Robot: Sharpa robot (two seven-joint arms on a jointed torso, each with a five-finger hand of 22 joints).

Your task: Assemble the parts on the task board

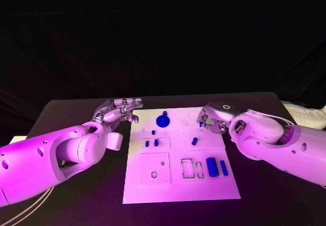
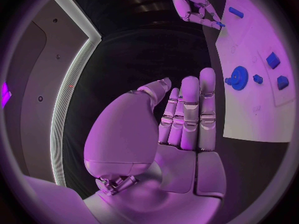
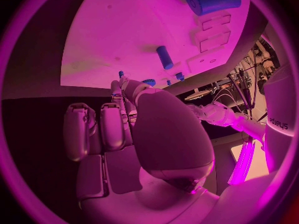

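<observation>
Hands first, left to right. Left hand (image 1: 121,111) is held just off the task board (image 1: 178,188) at its far left corner, fingers straight and close together, nothing gripped. Next over, a round blue gear-like part (image 1: 163,120) is seated near the far edge, two small blue pegs (image 1: 150,143) are set mid-board, and two long blue bars (image 1: 217,167) are laid side by side toward the near right.

Right hand (image 1: 212,118) is bent over the far right edge, and a small blue part (image 1: 201,123) seems to be pinched at its fingertips. So a pick or placement looks to be in hand; next, that part would need to be lined up with its slot.

Right wrist view gives the blue tip past the fingers (image 3: 121,74). Left wrist view gives the gear's teeth (image 2: 238,76), which are lost from the head view.
</observation>
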